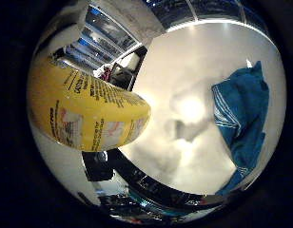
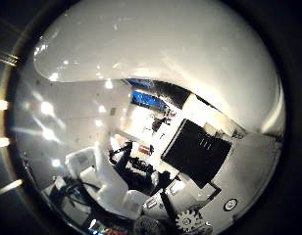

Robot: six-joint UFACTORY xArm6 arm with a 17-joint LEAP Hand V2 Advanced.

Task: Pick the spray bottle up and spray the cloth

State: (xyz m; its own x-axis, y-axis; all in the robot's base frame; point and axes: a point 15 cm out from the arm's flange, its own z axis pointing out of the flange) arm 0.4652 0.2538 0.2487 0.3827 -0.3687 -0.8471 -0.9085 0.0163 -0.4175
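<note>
A: Little finger side view: yellow plastic spray bottle (image 1: 84,114) with a printed label fills the left of the frame, very close to the palm. Black text and a pale panel show on the label; the wording is not legible. Its nozzle is cut off.

B: Cloth?

A: Blue crumpled cloth (image 1: 241,118) lies on the white tabletop (image 1: 184,85) at the right of the frame, well apart from the bottle, partly cut by the edge.

B: Thumb side view?

A: A smooth white curved surface (image 2: 190,54) fills the upper frame; identity unclear. White robot hand (image 2: 112,188) parts sit at the lower left. Whether the fingers wrap the bottle: cannot tell.
</note>
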